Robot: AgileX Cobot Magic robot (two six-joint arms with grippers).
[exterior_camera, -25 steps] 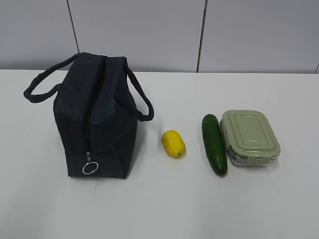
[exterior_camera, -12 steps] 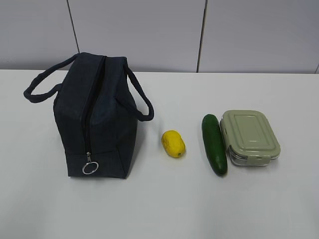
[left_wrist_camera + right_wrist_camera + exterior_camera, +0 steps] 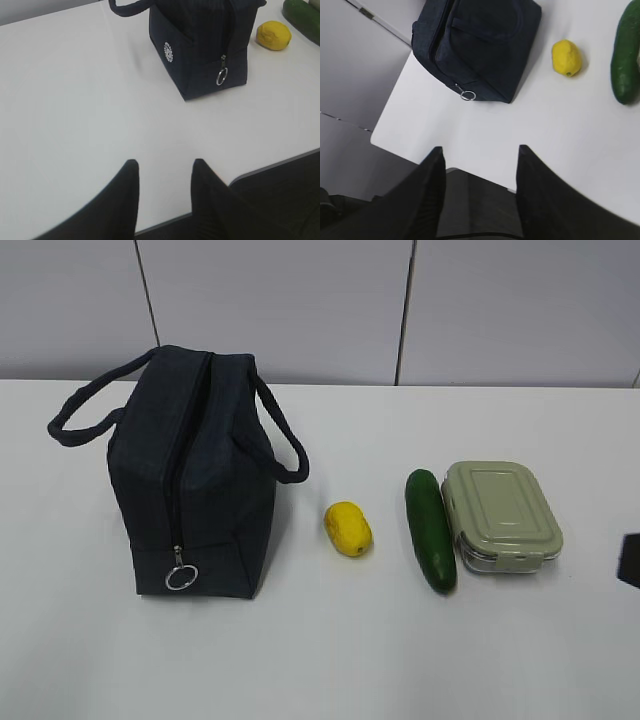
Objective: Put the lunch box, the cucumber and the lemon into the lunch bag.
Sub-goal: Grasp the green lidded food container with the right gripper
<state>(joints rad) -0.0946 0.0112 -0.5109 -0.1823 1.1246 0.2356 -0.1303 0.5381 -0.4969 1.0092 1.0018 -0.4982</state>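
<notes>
The dark navy lunch bag [image 3: 200,480] stands on the left of the white table, its top zipper closed and a silver ring pull [image 3: 181,577] hanging at the near end. To its right lie the yellow lemon [image 3: 347,528], the dark green cucumber [image 3: 430,530] and the sage-lidded lunch box [image 3: 500,512], the last two side by side. My left gripper [image 3: 165,167] hovers open and empty near the table's front edge, well short of the bag [image 3: 200,45]. My right gripper [image 3: 480,150] is also open and empty, over the table edge, with bag [image 3: 480,45], lemon [image 3: 566,57] and cucumber [image 3: 626,60] ahead.
A dark part of the right arm [image 3: 630,560] shows at the right edge of the exterior view, beside the lunch box. The table's front edge [image 3: 270,167] runs close under the left fingers. A grey panelled wall [image 3: 300,310] stands behind the table.
A dark part of the right arm has come into the exterior view at its right edge. Bag, lemon, cucumber and lunch box have not moved.
</notes>
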